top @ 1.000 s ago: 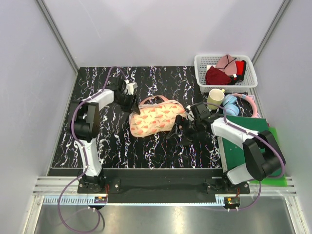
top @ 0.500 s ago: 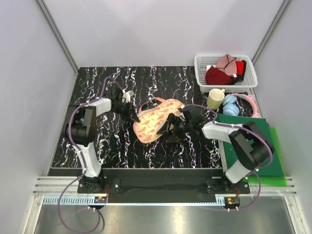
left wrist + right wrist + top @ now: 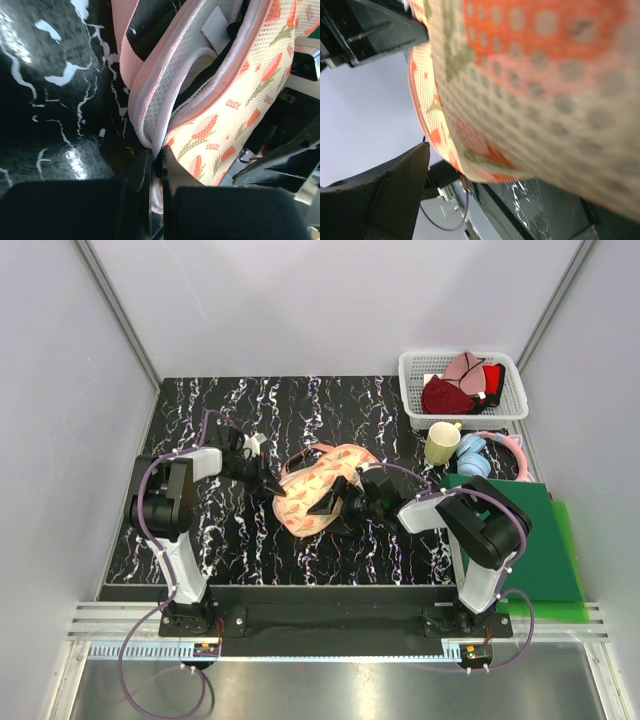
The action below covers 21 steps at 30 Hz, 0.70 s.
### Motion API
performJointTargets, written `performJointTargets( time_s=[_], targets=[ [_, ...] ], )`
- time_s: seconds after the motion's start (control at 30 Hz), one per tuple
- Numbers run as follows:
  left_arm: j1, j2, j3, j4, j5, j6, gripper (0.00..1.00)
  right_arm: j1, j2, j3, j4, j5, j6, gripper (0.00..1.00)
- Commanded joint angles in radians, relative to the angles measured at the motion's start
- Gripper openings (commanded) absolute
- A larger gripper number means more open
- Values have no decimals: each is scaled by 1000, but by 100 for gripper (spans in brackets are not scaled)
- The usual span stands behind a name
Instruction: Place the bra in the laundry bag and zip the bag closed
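L hand (image 3: 156,162) pinched on laundry bag (image 3: 240,100) zip edge; R hand (image 3: 336,500) spread wide against it. Inner white tag (image 3: 216,29) looks blank, maybe.

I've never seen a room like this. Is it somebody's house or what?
Probably a robot test booth, not a home: a left arm and right arm bolted to a black marbled table, plain white walls around it, a white basket of clothes.
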Motion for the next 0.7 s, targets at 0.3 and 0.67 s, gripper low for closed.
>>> performJointTargets(
  time_s=[0.3,0.67],
  targets=[
    [-2,-61,2,40,65,-66,25,39,69,90,20,155,177,56],
    [-8,-482,-120,75,-399,-77,76,39,30,187,-270,189,273,30]
  ],
)
